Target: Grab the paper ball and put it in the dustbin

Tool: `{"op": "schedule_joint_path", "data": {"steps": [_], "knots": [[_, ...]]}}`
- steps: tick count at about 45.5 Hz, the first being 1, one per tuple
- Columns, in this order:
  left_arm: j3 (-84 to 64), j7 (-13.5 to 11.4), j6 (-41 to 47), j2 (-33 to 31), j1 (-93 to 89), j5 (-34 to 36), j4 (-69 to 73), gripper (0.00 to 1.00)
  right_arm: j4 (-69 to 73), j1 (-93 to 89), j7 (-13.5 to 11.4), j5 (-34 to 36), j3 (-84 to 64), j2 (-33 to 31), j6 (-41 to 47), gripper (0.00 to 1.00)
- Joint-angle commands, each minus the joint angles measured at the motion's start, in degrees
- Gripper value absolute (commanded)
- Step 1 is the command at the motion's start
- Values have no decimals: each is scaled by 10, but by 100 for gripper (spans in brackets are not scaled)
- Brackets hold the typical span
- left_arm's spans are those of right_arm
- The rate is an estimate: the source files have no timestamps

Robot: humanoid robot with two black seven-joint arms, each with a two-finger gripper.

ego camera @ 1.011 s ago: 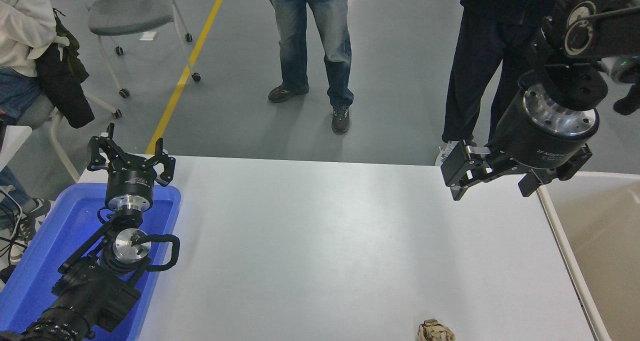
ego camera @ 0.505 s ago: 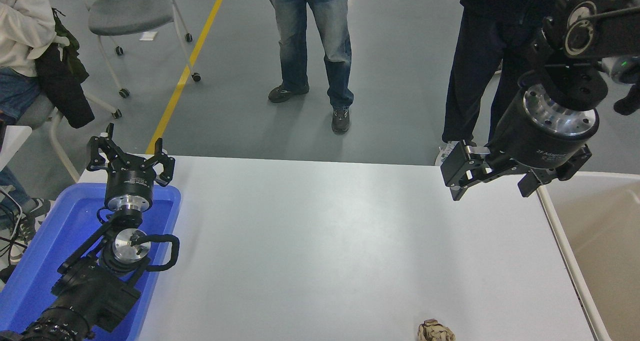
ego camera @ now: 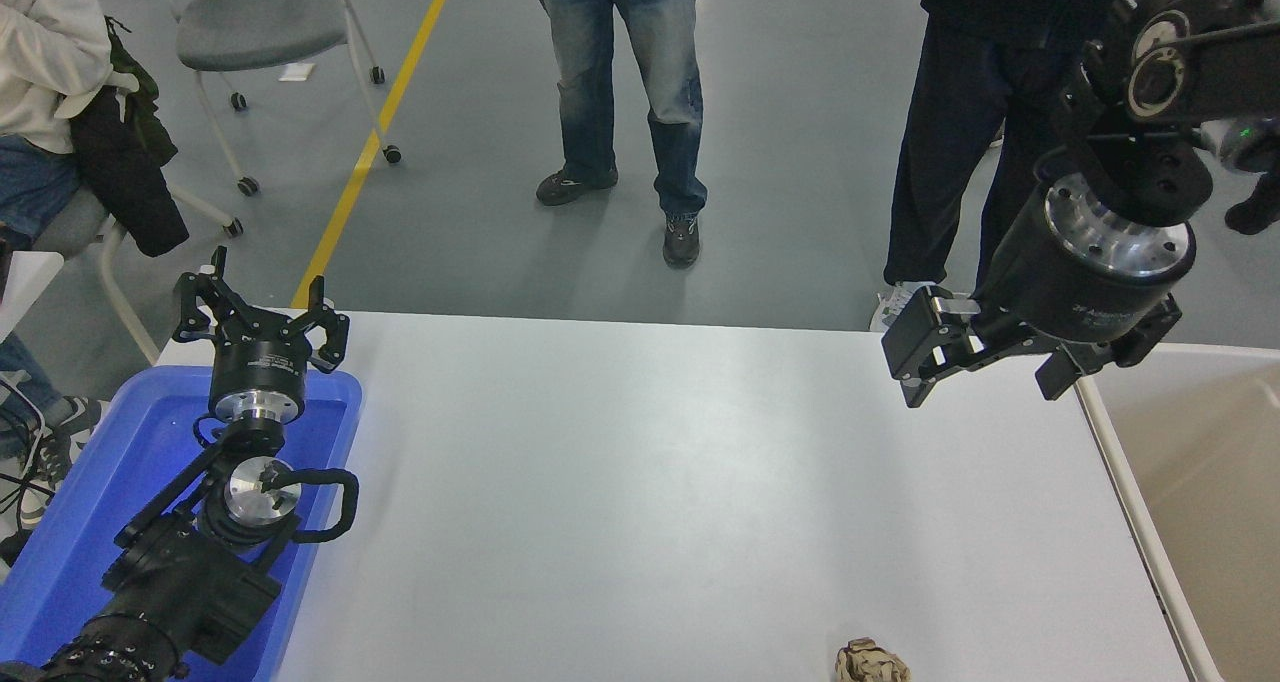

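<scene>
The paper ball [ego camera: 872, 663], a small tan crumpled wad, lies on the white table [ego camera: 650, 482] at the near edge, partly cut off by the picture's bottom. The cream dustbin [ego camera: 1215, 462] stands against the table's right side, with its pale rim [ego camera: 1128, 482] running along the table edge. My right gripper [ego camera: 985, 367] hangs open and empty above the table's far right corner, beside the bin's far end and well away from the ball. At the lower left my left gripper [ego camera: 258, 297] stays parked, open, over the blue tray.
A shallow blue tray [ego camera: 110, 462] sits at the table's left under the left arm. Two people stand beyond the far edge, and a third person sits at the far left beside a wheeled chair [ego camera: 265, 32].
The right arm's wrist has shifted very slightly. The paper ball and the left arm have not moved.
</scene>
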Motion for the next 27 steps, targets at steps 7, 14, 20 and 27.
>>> {"op": "schedule_joint_path", "data": {"steps": [7, 14, 20, 27], "knots": [[0, 0, 0, 0, 1, 0, 0, 99, 4, -99, 12, -3, 7, 36, -75, 100], [0, 0, 0, 0, 1, 0, 0, 99, 5, -156, 19, -8, 15, 54, -125, 100], [0, 0, 0, 0, 1, 0, 0, 99, 12, -203, 20, -13, 21, 67, -167, 100], [0, 0, 0, 0, 0, 0, 0, 99, 15, -261, 19, -13, 35, 79, -221, 100]]}}
